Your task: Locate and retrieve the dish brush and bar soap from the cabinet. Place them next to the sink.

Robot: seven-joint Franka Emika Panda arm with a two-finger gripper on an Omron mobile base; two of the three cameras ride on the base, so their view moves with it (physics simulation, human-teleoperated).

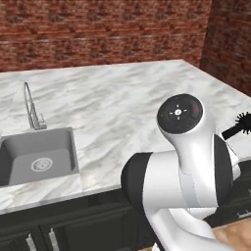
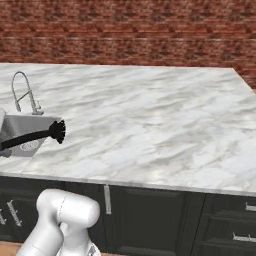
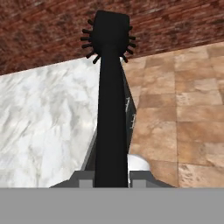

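My gripper (image 3: 112, 178) is shut on the thin handle of the black dish brush (image 3: 111, 105), whose spiky round head points away from the hand. In the left base view the dish brush (image 1: 237, 126) sticks out to the right from behind my arm. In the right base view the dish brush (image 2: 36, 136) hangs level in the air just in front of the sink (image 2: 48, 120). The grey sink (image 1: 71, 149) with its chrome faucet (image 1: 30, 105) lies at the left of the marble counter (image 1: 122, 98). The bar soap and the cabinet are out of view.
Dark low drawer units (image 2: 150, 215) with silver handles run under the counter. A brick wall (image 2: 128, 30) backs it. Past the counter's end lies tan tiled floor (image 3: 179, 109). My arm's white elbow (image 1: 186, 147) blocks the lower right of the left base view.
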